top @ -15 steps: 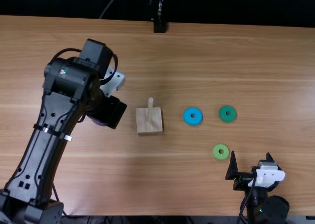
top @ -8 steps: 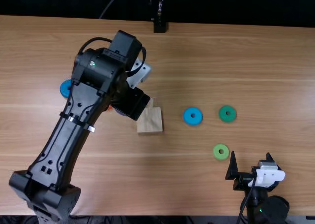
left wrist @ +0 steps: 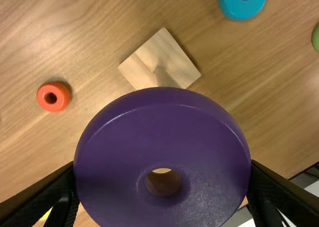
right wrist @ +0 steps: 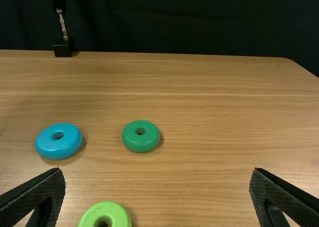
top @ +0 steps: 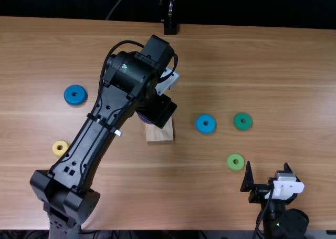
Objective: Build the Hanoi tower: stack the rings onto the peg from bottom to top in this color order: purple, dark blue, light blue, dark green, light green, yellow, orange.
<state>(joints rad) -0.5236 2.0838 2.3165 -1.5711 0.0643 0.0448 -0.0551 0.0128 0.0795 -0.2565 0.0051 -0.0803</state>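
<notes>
Left wrist view: the purple ring [left wrist: 164, 119] sits between the jaws of the left gripper [left wrist: 163, 164], which are spread to its width and press it from both sides. Just beyond those jaws are the wooden base [left wrist: 167, 50] and its peg [left wrist: 162, 76], whose visible part bears no ring, so the tower looks unstarted, its first ring being brought in but not placed. All six others are left to stack after it. The orange ring [left wrist: 61, 89] lies near the left jaws; the dark blue ring [top: 75, 87] and yellow ring [top: 56, 146] lie farther from them, on the side away from the right arm. The light blue ring [top: 199, 128] lies between the two grippers, the dark green ring [top: 238, 127] nearer the right gripper [top: 268, 164], the light green ring [top: 230, 166] just beside its wide-parted, empty jaws.
</notes>
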